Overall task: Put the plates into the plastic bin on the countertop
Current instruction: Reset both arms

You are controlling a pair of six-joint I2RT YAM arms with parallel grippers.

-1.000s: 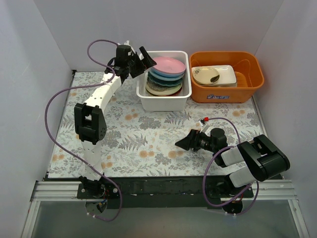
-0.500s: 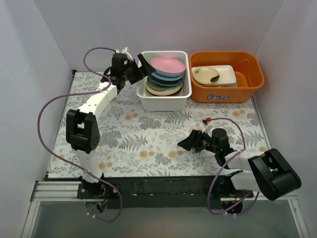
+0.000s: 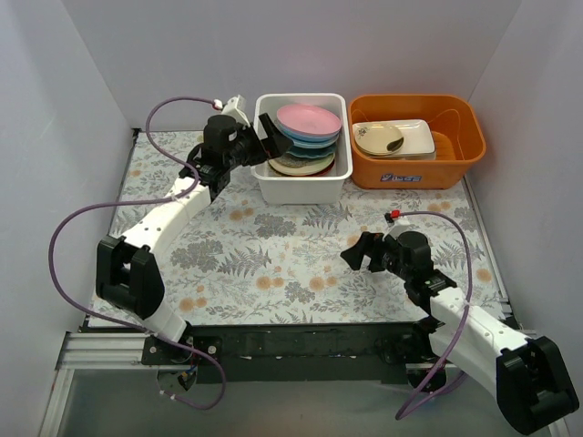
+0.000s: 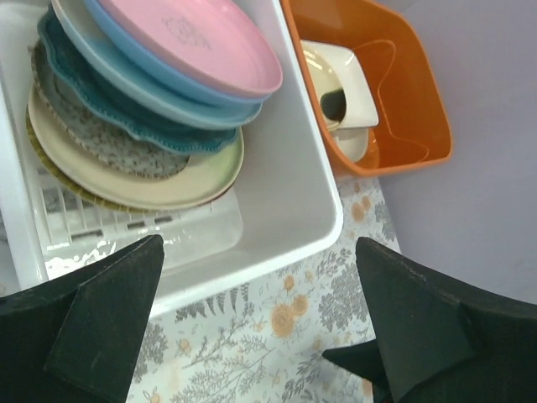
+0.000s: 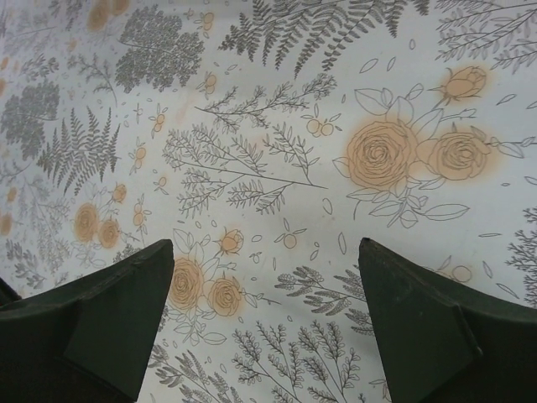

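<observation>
A stack of round plates (image 3: 302, 138) leans inside the white plastic bin (image 3: 302, 187) at the back of the floral countertop (image 3: 273, 255). The pink plate (image 4: 197, 46) is on top, then blue (image 4: 126, 75), teal (image 4: 109, 117) and cream (image 4: 168, 189) ones. My left gripper (image 3: 269, 138) is open and empty, over the bin's left rim; in the left wrist view (image 4: 260, 327) it looks down on the bin wall (image 4: 294, 185). My right gripper (image 3: 357, 256) is open and empty, low over the countertop (image 5: 277, 168) at the front right.
An orange tub (image 3: 455, 164) stands right of the bin, holding a white rectangular dish (image 3: 414, 141) with a beige bowl (image 3: 378, 138). It also shows in the left wrist view (image 4: 403, 109). White walls close the sides and back.
The left arm has drawn back and risen, its gripper shifting toward the front over the bin's left rim. The right arm has stretched out flat, its gripper shifting a little right.
</observation>
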